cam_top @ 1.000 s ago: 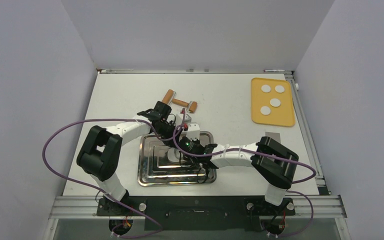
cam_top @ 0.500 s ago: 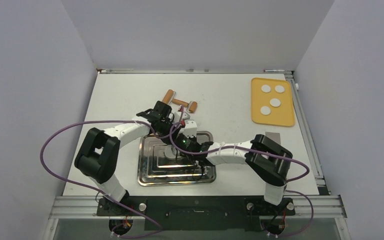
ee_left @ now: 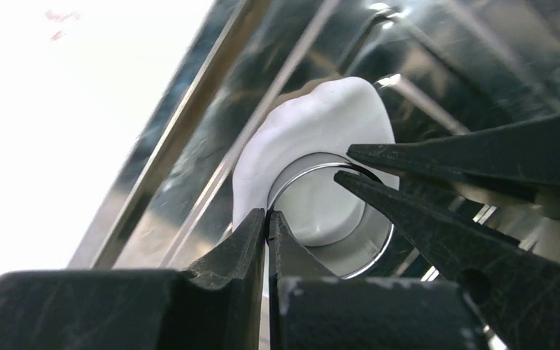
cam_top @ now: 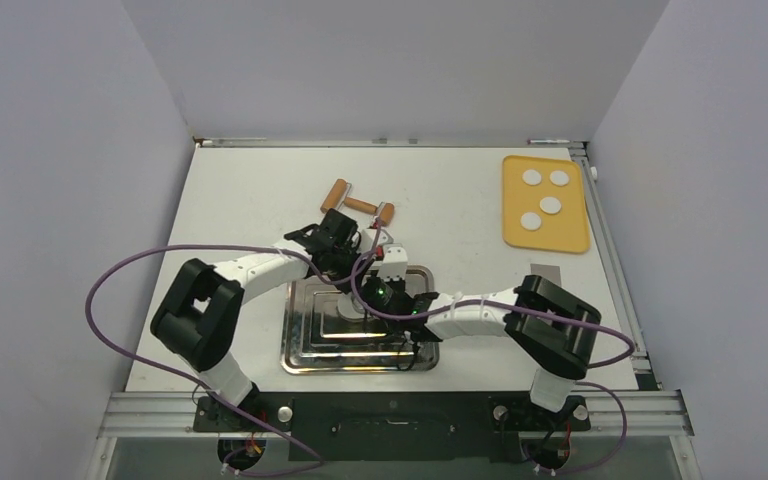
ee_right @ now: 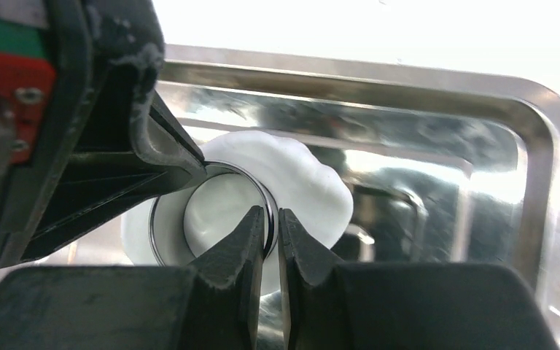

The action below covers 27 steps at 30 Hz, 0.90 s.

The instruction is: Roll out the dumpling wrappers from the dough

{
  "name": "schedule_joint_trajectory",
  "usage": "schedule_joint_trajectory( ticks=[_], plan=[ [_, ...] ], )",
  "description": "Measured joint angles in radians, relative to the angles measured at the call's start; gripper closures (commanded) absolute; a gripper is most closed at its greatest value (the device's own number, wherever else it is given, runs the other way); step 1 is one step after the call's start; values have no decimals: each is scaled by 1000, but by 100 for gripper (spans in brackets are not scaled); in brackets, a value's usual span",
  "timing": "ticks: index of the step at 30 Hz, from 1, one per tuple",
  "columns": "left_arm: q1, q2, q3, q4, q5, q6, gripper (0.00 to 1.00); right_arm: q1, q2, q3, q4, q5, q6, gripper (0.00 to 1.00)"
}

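The left gripper is pinched shut on the thin rim of a shiny steel cutter ring pressed into soft, smooth white dough in a mirror-bright steel tray, which the arms hide from above, the right gripper clamps that same rim, and four small flat round white dumpling wrappers lie well apart on the far-right yellow mat.

White arms, purple cables, black claws

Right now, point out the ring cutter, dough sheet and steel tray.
ring cutter (ee_left: 343, 259): left wrist view, inner wall.
dough sheet (ee_left: 328, 109): left wrist view, upper lobe.
steel tray (ee_right: 554, 160): right wrist view, rim.
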Motion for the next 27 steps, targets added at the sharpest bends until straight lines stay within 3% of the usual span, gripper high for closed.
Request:
schedule_joint_trajectory(
  ticks=[7,19,27],
  plan=[
    [116,-99,-94,-5,-55,74,100,34,151,132,117,-18,-43,91],
    [0,-40,-43,16,13,50,100,40,16,-8,40,50,2,91],
    [51,-132,-156,93,-54,87,100,91,121,54,161,117,-34,92]
  ],
)
